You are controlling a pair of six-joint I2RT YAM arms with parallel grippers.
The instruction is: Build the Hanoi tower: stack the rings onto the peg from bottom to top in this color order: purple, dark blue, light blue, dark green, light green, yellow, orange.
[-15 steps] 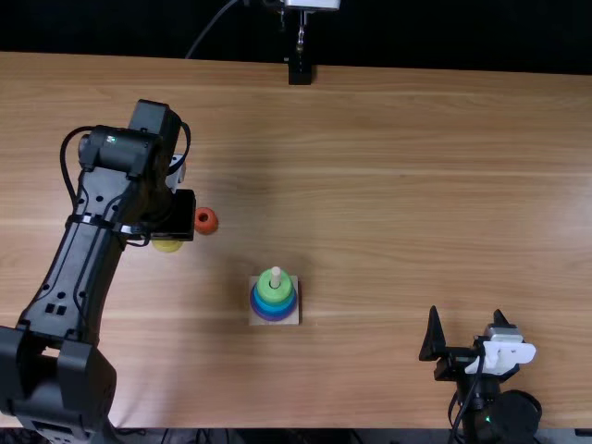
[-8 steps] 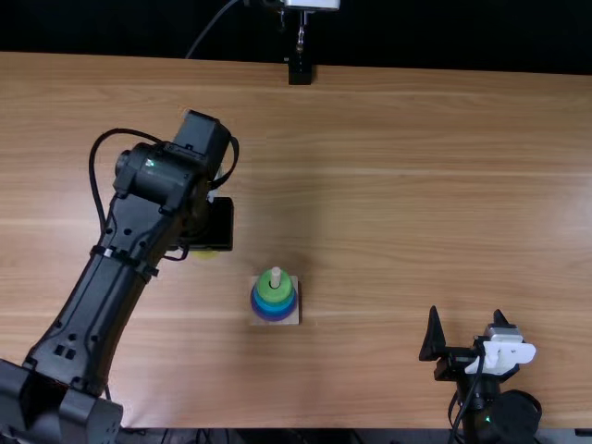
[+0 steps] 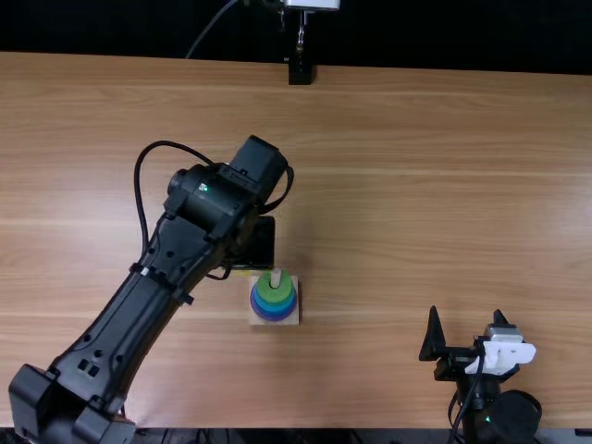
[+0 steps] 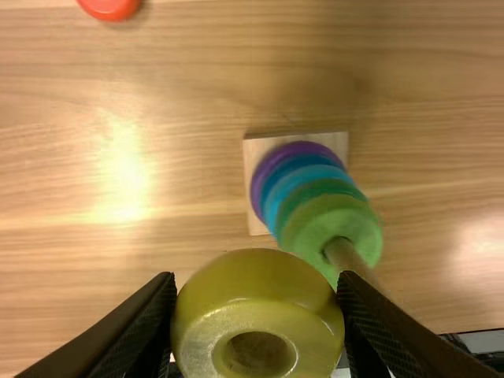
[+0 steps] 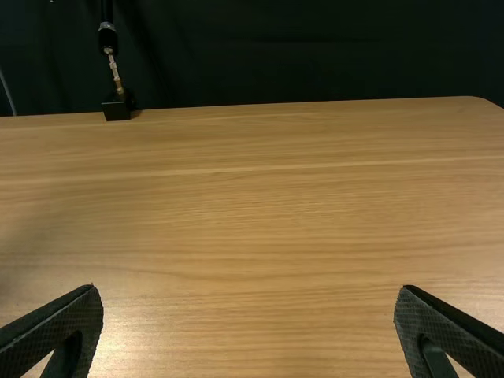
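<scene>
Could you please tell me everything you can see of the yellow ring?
The yellow ring is thick and rounded, with a round central hole and a smooth, slightly shiny surface that looks like plastic or painted wood. It is gripped between the two fingers of the left gripper, one pressing each side, with its hole facing the left wrist camera. It is off the peg, held near the stack topped by the light green ring.
</scene>
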